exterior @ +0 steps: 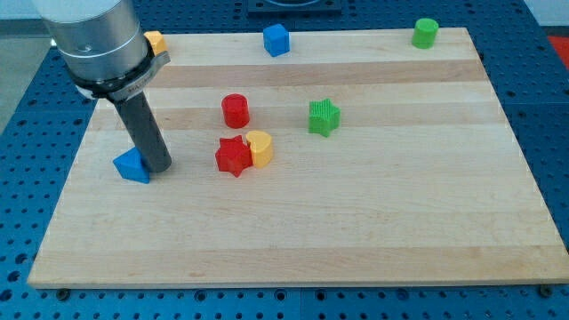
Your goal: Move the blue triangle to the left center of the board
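- Rod first: the dark rod slants down from the grey arm housing at the view's top left, and my tip sits on the wooden board, touching the right side of the blue triangle.
- Jaws: none here, only the bare rod, so nothing is clenched or released; the tip simply presses against the block.
- Blue triangle: it lies near the board's left edge, about halfway between the view's top and bottom.
- Red star and yellow block, which looks heart-shaped, touch each other, near the triangle's right and left of the board's middle.
- Red cylinder stands just above that pair, apart from them.
- Green star sits to the right of the red cylinder, near the board's centre.
- Blue cube rests at the top edge, around the middle.
- Green cylinder stands near the top right corner.
- Orange block peeks out from behind the arm housing at the top left corner; its shape is partly hidden.
- Blue perforated table surrounds the board.
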Available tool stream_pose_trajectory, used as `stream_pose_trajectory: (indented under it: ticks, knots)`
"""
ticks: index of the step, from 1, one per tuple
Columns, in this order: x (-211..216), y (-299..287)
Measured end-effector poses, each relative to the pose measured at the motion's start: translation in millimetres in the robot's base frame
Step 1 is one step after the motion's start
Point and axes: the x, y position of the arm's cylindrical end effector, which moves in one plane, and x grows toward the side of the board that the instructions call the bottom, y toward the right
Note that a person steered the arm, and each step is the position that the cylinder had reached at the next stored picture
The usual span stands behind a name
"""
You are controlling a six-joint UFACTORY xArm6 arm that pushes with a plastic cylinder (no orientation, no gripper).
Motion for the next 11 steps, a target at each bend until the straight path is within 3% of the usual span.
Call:
stream_pose_trajectory:
  ticks: [2, 3, 5, 8, 11]
  knots:
    - [29.9, 5.4]
    - [16.9, -37.3]
    - [-5.8, -62.3]
    - [-43.8, -62.3]
    - [-21.6, -30.8]
